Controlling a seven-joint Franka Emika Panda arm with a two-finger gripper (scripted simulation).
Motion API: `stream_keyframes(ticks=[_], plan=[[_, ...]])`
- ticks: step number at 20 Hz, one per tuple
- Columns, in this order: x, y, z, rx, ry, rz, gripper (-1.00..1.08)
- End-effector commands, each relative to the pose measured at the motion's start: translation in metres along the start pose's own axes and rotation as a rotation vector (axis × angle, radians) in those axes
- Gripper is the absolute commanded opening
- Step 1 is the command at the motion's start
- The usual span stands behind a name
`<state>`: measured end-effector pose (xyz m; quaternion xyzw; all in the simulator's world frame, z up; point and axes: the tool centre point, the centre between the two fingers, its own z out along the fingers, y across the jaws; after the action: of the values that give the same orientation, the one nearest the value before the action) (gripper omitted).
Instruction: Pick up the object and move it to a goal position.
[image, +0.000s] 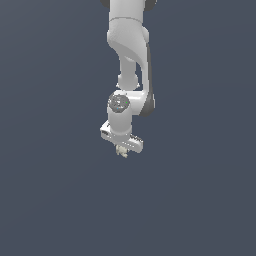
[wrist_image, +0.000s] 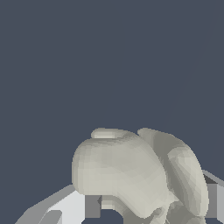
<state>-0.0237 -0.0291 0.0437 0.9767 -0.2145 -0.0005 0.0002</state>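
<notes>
One small cream-beige object (wrist_image: 140, 175), lumpy and made of several rounded lobes, sits right at the gripper (image: 121, 150) tips; in the exterior view only a pale speck of it shows beneath the hand. The wrist view fills with its bulging lobes, flanked by grey and white finger (wrist_image: 65, 208) parts on either side, so the jaws look closed around it, holding it between them. It reads as light and rigid, given how tiny it is against the hand. Its curved, uneven surface offers few flat faces, so I judge a pinch across the thick middle safer than on a stubby lobe, where it could twist or squirt out. Around it lies only plain dark ground (image: 50, 200), with no goal marker visible.
</notes>
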Motion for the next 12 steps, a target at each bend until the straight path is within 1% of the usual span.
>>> stream_keyframes(ticks=[1,6,12], plan=[[0.001,-0.004,-0.007,0.001,0.001,-0.001,-1.0],[0.004,-0.016,-0.03,0.0,0.001,0.0,-1.0],[0.01,-0.041,-0.076,0.0,0.001,0.0,-1.0]])
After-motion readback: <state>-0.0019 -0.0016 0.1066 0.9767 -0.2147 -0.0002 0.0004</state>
